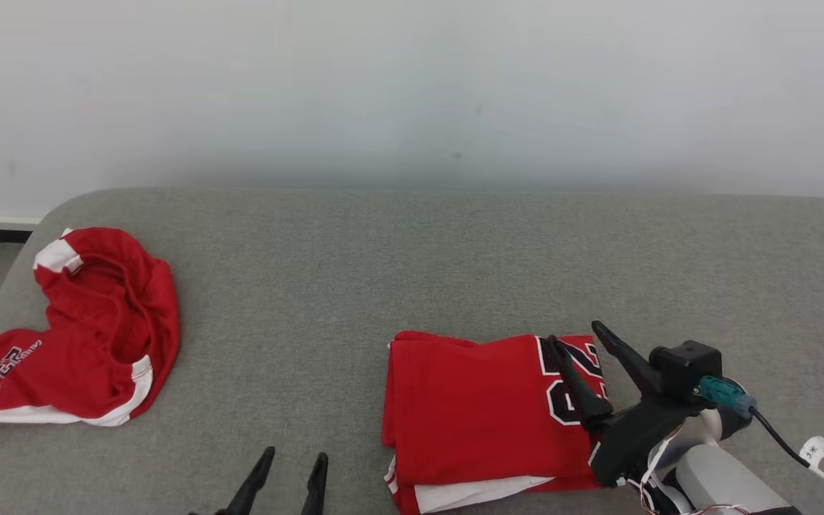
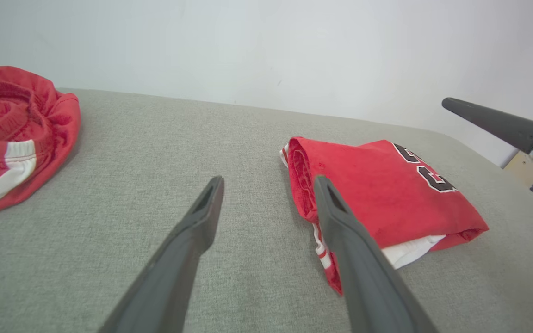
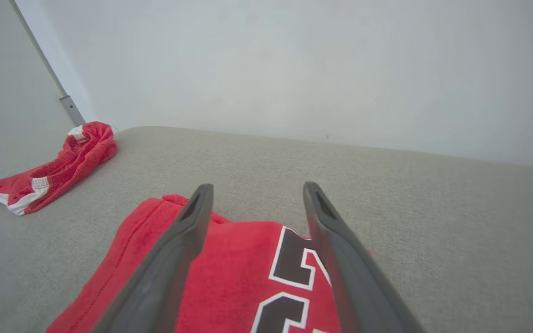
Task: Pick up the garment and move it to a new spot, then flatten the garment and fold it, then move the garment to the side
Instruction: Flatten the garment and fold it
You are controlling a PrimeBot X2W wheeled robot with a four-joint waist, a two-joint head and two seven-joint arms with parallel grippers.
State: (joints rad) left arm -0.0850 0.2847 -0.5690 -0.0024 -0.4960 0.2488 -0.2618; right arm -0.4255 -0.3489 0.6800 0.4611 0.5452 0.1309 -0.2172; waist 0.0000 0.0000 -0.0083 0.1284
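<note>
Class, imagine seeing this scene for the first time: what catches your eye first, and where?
A folded red jersey with black numerals lies at the near right of the grey surface, with the open right gripper over it. A crumpled red-and-white garment sits at the left.

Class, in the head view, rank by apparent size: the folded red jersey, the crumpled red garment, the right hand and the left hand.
Largest: crumpled red garment and folded red jersey, too alike to rank.
Next: right hand.
Smallest: left hand, cut off at the bottom edge.
</note>
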